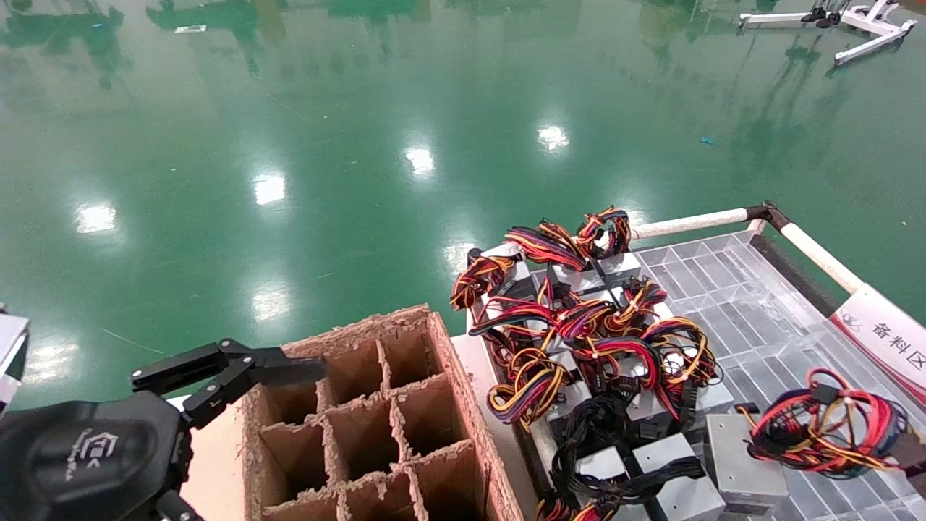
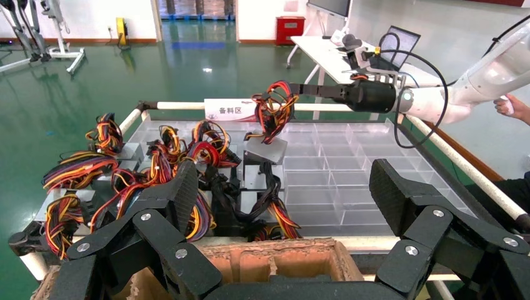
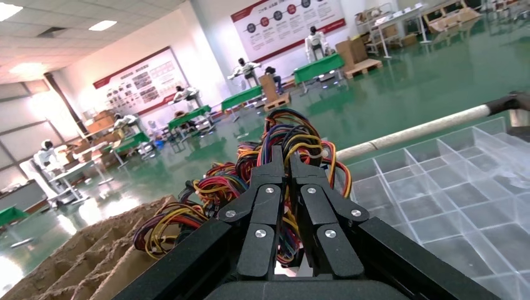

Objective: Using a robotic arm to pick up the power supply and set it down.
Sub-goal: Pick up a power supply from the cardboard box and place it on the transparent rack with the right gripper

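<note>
while the right gripper point(image 2: 299, 89) pinches the wire bundle point(image 2: 272, 112) with its fingers pressed together on it, the power supply point(image 2: 265, 150) hangs below the wires, tilted, just above the clear tray point(image 2: 350, 169). in the head view this same unit point(image 1: 745, 463) sits at about four o'clock of the scene, its coiled wires point(image 1: 825, 423) toward the three o'clock edge. i judge that the arm holds the wires because the metal box is wide and smooth for such slim fingers, while the bundle gives an easy handle. the robotic arm point(image 2: 481, 81) reaches in from the side of the tray rail point(image 2: 181, 105). the heap of other supplies point(image 1: 586, 340) lies near, at the centre of the head view, well mixed with cables, so one cable could catch during the carry. the cardboard divider box point(image 1: 376, 427) stands at six o'clock, its cells open upward, probably the place for the set-down. the left gripper point(image 1: 249, 373) hovers at eight o'clock over the far left corner of this box, its fingers spread apart and holding nothing, waiting out of the way.
</note>
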Robot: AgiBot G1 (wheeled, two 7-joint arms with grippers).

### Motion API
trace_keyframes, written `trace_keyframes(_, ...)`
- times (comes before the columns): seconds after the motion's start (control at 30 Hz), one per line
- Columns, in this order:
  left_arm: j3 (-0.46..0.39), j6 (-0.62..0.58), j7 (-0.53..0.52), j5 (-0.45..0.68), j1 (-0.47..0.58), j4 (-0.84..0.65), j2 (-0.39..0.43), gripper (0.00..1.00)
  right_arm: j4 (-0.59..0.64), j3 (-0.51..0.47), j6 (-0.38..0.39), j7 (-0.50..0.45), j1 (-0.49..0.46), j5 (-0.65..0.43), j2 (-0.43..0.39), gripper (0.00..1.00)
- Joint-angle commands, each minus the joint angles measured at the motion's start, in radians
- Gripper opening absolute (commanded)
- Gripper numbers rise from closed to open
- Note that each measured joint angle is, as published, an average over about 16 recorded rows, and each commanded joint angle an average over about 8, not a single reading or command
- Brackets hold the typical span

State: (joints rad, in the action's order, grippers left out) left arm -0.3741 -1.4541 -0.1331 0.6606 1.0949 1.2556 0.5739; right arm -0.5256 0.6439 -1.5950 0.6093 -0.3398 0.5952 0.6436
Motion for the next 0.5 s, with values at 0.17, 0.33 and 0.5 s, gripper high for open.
trace_keyframes(0.17, 0.0, 0.0, 0.0, 0.0, 0.0, 0.0, 0.0, 1.0, -0.029, -0.054, 0.0, 0.018, 0.072, 0.004, -0.007, 0.0)
trace_keyframes(0.33, 0.0, 0.0, 0.0, 0.0, 0.0, 0.0, 0.0, 1.0, -0.037, -0.093, 0.001, 0.022, 0.119, -0.008, -0.023, 0.0)
trace_keyframes(0.5, 0.0, 0.0, 0.0, 0.0, 0.0, 0.0, 0.0, 1.0, -0.032, -0.125, 0.002, 0.011, 0.149, -0.025, -0.043, 0.0)
